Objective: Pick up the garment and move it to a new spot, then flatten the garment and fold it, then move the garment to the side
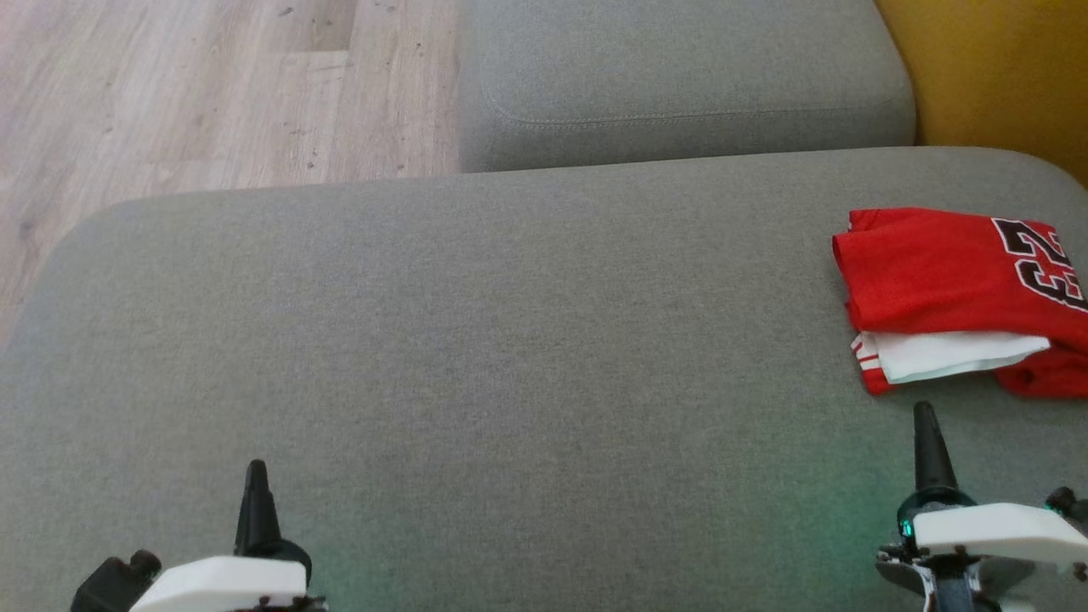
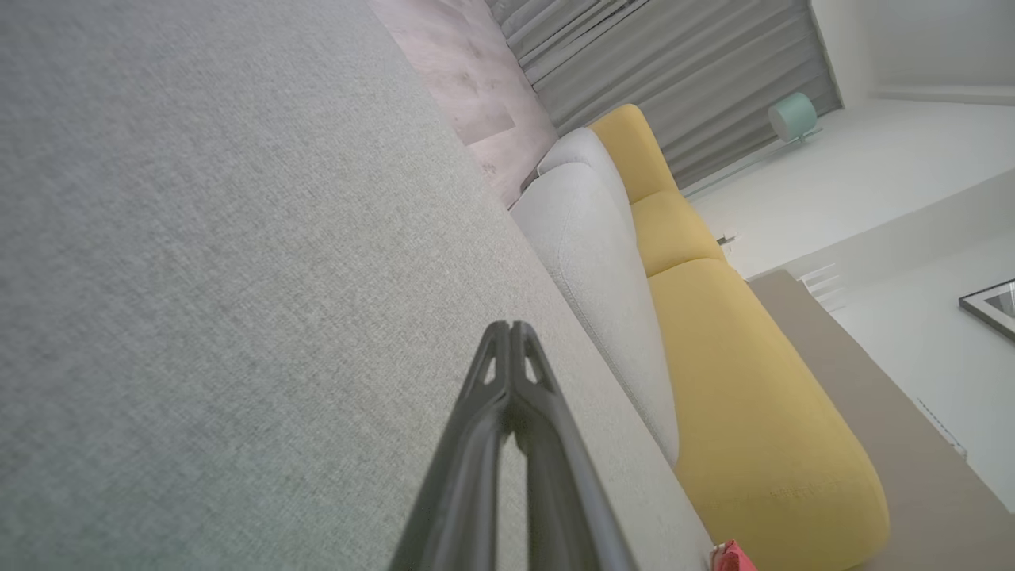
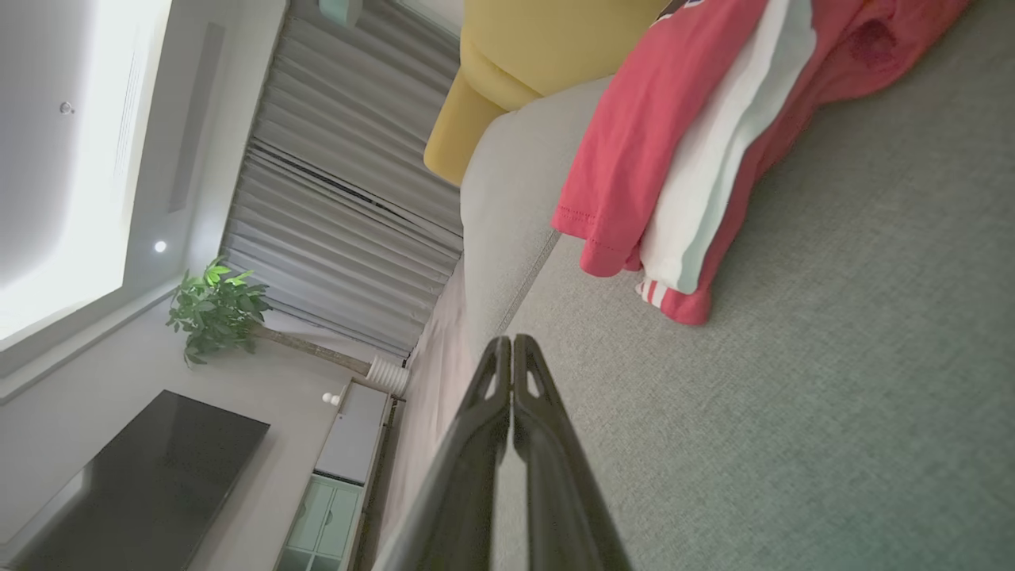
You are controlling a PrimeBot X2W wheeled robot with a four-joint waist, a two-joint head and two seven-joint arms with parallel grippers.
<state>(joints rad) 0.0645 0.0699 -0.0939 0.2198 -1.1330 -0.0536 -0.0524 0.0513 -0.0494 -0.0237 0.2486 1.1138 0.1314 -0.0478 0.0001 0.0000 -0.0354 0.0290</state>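
The garment (image 1: 943,280) is a red jersey with a dark number and a white layer showing at its near edge. It lies folded at the far right of the grey cushion (image 1: 510,340). In the right wrist view the garment (image 3: 682,151) sits at the upper right, ahead of the fingers. My right gripper (image 1: 926,425) is shut and empty, just short of the garment's near edge and apart from it; its fingertips (image 3: 512,342) touch each other. My left gripper (image 1: 255,476) is shut and empty at the lower left, over bare cushion (image 2: 198,277).
A second grey cushion (image 1: 680,76) lies beyond the near one. Wooden floor (image 1: 195,93) is at the upper left and a yellow cushion (image 1: 1003,68) at the upper right. The near cushion's left edge curves down toward the floor.
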